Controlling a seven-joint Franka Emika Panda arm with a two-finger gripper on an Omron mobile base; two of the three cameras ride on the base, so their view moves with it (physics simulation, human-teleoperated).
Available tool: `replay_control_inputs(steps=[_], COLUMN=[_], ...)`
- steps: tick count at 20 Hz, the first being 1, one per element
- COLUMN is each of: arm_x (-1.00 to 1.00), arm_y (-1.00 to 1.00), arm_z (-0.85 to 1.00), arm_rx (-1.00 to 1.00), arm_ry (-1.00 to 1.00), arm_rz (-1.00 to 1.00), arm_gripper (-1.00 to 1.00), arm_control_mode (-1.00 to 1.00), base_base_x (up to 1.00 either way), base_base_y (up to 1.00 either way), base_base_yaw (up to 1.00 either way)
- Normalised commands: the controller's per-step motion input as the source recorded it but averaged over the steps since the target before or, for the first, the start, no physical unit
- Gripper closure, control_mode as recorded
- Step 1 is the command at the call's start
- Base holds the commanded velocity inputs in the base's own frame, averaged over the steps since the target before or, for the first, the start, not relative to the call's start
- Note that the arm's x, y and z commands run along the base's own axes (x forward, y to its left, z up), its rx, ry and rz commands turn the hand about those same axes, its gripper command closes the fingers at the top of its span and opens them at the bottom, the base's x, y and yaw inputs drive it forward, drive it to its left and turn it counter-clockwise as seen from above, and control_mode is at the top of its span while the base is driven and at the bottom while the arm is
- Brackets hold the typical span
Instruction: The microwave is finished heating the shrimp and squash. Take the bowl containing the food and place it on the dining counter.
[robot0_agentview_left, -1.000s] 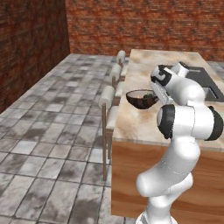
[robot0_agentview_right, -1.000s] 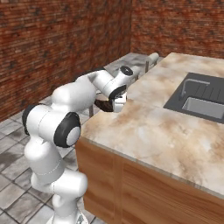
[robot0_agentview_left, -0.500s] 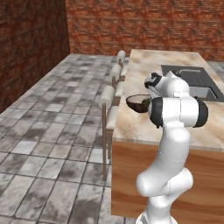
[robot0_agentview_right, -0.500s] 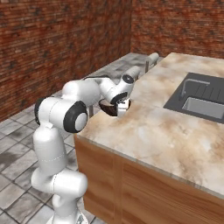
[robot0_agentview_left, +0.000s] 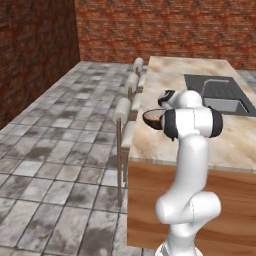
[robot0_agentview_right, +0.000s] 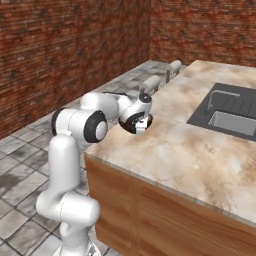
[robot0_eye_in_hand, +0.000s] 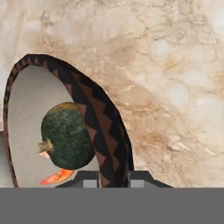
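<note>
Brick walls and grey tiled floor enclose the room; against them stands the dining counter (robot0_agentview_left: 235, 145), a long beige marbled top over brown wooden cabinets, with a dark sink (robot0_agentview_right: 234, 114) set into it on the far side and white-cushioned stools (robot0_agentview_left: 122, 111) ranged along its floor-side edge. Item, the bowl (robot0_agentview_left: 153, 119): dark brown outside, cream inside, carried over the counter's stool-side margin, whether clear of the stone or touching it I cannot tell. Item, my gripper (robot0_eye_in_hand: 113, 177): fingers clamped across the bowl's rim, one inside the wall and one outside, as the hand view shows the patterned rim running up from between them. Item, the squash (robot0_eye_in_hand: 66, 134): dark green, lying inside the bowl against its wall. Item, the shrimp (robot0_eye_in_hand: 57, 176): orange, tucked beneath the squash. Governing relation: marbled stone lies directly past the rim on the outer side of the bowl, so I judge that the counter sits straight under my load, and a short descent should seat the bowl's base flat.
</note>
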Motion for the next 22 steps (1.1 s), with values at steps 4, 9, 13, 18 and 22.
replay_control_inputs(steps=[4,9,13,18,22], arm_x=[0.58,0.56,0.55,0.09,-0.11], arm_y=[-0.01,0.0,-0.01,0.0,0.0], arm_z=[-0.36,-0.34,-0.15,0.0,0.05], arm_rx=[-0.02,-0.01,0.0,0.0,0.0], arm_ry=[-0.07,-0.07,-0.02,0.04,0.0], arm_rz=[-0.06,-0.05,-0.05,-0.01,0.0], arm_gripper=[1.0,1.0,1.0,-1.0,-1.0], arm_control_mode=[-1.0,-1.0,-1.0,-1.0,-1.0], base_base_x=[0.0,0.0,0.0,0.0,0.0], base_base_y=[0.0,0.0,0.0,0.0,0.0], base_base_yaw=[0.0,0.0,0.0,0.0,0.0])
